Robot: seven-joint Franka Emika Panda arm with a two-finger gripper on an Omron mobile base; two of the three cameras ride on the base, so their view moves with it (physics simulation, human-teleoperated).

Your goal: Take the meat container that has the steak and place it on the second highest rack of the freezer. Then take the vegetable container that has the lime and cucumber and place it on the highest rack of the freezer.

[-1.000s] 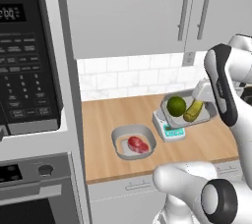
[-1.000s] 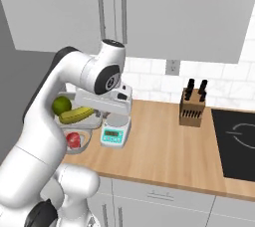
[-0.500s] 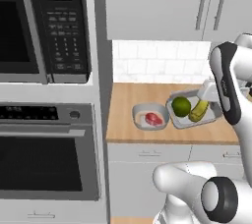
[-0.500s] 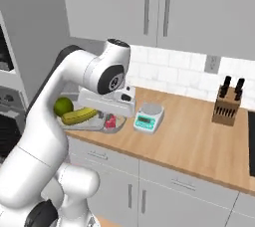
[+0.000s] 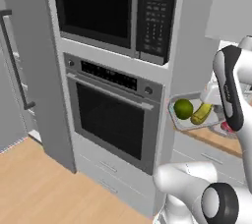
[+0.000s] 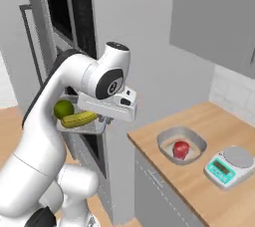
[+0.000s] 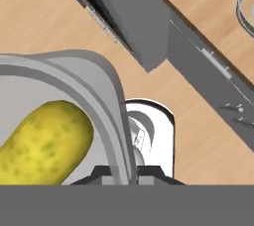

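Clearly the pincer [image 7: 128, 180] pinches the rim of the vegetable container [image 6: 82, 126], carrying the lime [image 6: 63, 108] and cucumber [image 6: 79, 119] in front of the oven stack [image 5: 115, 115], so the lime-and-cucumber step is under way while the steak [image 6: 181, 148] container [image 6: 180, 144] sits near the counter's [image 6: 199, 181] left end, and next comes reaching the freezer [image 5: 29, 66].

Wooden bench [image 6: 199, 171] beside the oven column, grey container [image 6: 180, 144] holding the red steak [image 6: 181, 148] on it, green-faced kitchen scale [image 6: 229, 165] just beside the container
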